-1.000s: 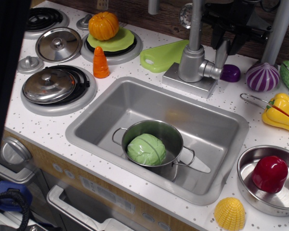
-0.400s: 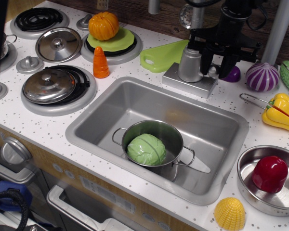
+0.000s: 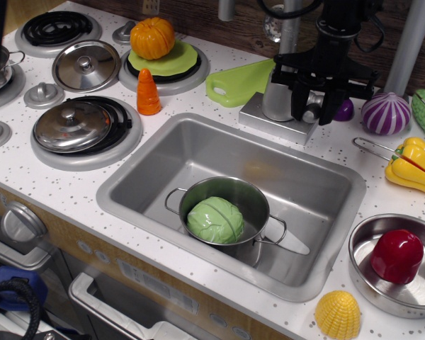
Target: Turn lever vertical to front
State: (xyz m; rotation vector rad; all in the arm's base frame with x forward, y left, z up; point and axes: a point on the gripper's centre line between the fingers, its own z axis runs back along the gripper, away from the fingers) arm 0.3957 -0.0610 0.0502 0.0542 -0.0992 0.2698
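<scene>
The black robot gripper (image 3: 312, 106) hung at the upper right of the frame, over the right side of the cylindrical silver faucet body (image 3: 277, 97), which stood on a square grey base plate (image 3: 273, 121) behind the sink. Its two dark fingers (image 3: 299, 103) pointed downward and stood apart, one on each side of the rounded silver knuckle at the faucet's flank. The short silver-grey metal lever (image 3: 312, 112) sat in that gap, mostly hidden by the fingers, so its angle could not be read, nor whether the fingers pressed on it or merely flanked it. A small purple knob (image 3: 344, 109) peeked out just right of the gripper.

In the middle of the frame lay the rectangular grey metal sink (image 3: 319, 191), holding a small steel pot (image 3: 251, 205) with a pale green cabbage (image 3: 214, 219) inside it. At the upper left, an orange toy pumpkin (image 3: 152, 37) rested on a light green plate (image 3: 184, 60), with an orange carrot (image 3: 148, 92) standing just below it. A green cutting board (image 3: 237, 83) lay left of the faucet. On the right edge sat a purple-and-white onion (image 3: 386, 113) and a yellow pepper (image 3: 414, 165); at lower right, a steel bowl (image 3: 365, 273) held a dark red toy vegetable (image 3: 397, 256), with a yellow ridged piece (image 3: 338, 314) near it.
</scene>
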